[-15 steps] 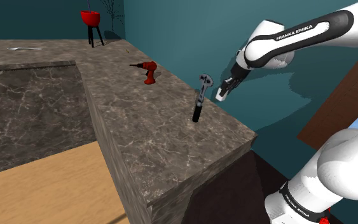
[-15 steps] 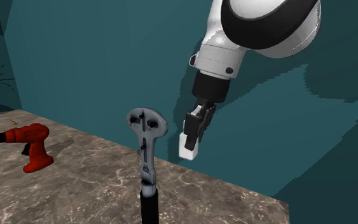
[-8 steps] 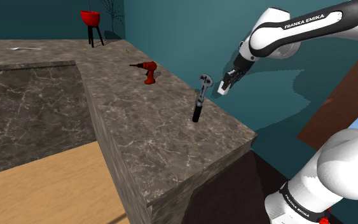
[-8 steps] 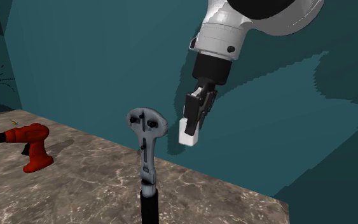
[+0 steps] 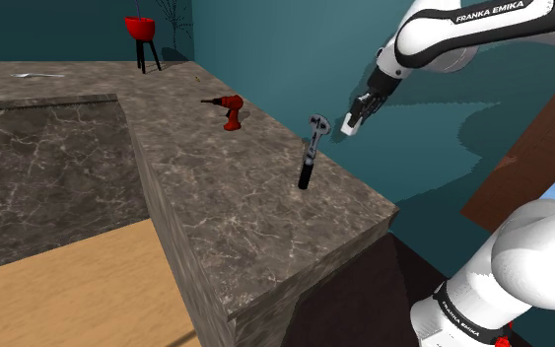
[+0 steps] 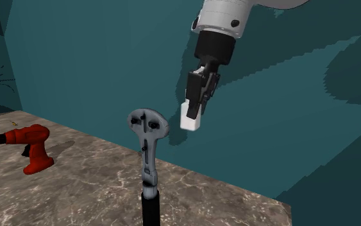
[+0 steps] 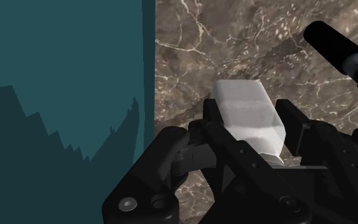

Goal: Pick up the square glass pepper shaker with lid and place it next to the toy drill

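The end effector (image 6: pixel 197 103) grasps the whitish pepper shaker (image 6: pixel 190 118) in the air over the worktop (image 6: pixel 76 187), near the grey wrench (image 6: pixel 148 138).

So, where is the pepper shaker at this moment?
The shaker is in the air, clasped between the fingers, above the counter by the teal wall, right of the wrench in the second exterior view.

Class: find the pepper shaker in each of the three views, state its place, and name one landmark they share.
Shoulder view: pepper shaker in the air, right of the wrench head.
Second exterior view: centre, above-right of the wrench head, against the teal wall.
Wrist view: clasped in the gripper, over the marbled counter.
Shared landmark: the wrench.
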Tool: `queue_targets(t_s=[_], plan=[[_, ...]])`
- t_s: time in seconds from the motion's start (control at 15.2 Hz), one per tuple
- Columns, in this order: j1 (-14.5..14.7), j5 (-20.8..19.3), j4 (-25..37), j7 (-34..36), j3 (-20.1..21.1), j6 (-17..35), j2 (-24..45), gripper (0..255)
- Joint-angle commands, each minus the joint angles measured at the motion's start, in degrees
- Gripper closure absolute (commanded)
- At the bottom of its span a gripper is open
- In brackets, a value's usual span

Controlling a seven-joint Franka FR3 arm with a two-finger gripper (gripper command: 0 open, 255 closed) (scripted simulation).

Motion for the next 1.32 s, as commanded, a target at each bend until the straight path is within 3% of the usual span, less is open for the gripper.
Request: queue_targets(t_s=[0.0,0.46,1.25], plan=[[-0.01,-0.07,1.23,0.19,0.16,-1.63,-0.39,255],[0.0,-0.18,5.82,0.66,0.58,-7.09,-1.28,255],[5.01,3.05,26.96,9.02,5.83,-6.52,20.41,255]])
